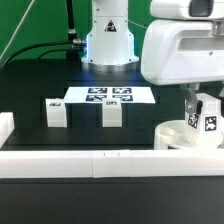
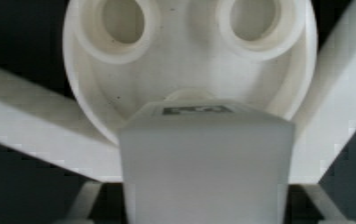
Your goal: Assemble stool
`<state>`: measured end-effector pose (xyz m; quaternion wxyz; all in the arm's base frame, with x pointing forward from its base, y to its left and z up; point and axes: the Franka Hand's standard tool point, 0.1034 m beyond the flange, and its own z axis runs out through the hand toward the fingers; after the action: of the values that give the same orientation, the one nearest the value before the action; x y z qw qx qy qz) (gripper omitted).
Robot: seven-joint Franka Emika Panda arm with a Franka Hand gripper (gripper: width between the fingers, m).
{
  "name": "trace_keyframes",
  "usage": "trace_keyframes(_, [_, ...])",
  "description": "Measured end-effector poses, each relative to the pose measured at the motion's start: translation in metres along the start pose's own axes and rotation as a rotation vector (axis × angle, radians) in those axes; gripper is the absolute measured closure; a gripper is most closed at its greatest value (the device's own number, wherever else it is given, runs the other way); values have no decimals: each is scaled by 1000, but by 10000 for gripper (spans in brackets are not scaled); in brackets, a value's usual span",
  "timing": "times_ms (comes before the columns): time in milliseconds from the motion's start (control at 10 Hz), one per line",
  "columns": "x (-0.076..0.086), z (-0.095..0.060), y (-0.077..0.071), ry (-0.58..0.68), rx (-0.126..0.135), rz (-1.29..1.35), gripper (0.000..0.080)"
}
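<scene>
1. You have two loose legs standing upright on the black tabletop point(image 1: 30, 85): the first leg point(image 1: 56, 113) and the second leg point(image 1: 113, 114), apart from each other, just in front of the marker board point(image 1: 110, 96).
2. A white border rail point(image 1: 100, 162) runs along the near edge, and the robot base point(image 1: 108, 40) stands behind the marker board. Neither lies between the tool and the seat.
3. The seat point(image 1: 185, 137) lies flat at the exterior view's right, close to the rail.
4. Your tool point(image 1: 203, 100) is clamped on the third leg point(image 1: 205, 117), held upright over the seat. Its lower end meets the seat's top, but you cannot tell whether it sits in a socket.
5. Only the wrist view shows two round sockets in the seat point(image 2: 175, 75), beyond the tagged end of the third leg point(image 2: 207, 160).
6. Only the exterior view shows the loose legs and the board.
</scene>
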<state>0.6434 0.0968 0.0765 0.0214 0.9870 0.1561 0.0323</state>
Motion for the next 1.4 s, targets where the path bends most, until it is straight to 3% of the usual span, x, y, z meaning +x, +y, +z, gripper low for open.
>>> trace_keyframes(300, [2,2,-7,-1,50,547,462])
trace_keyframes(500, [1,2,1,-8,125,807,462])
trace_keyframes(1100, [0,1,2,-13,130,1103,462])
trace_keyframes(1400, [0,-1,4,-73,147,1609,462])
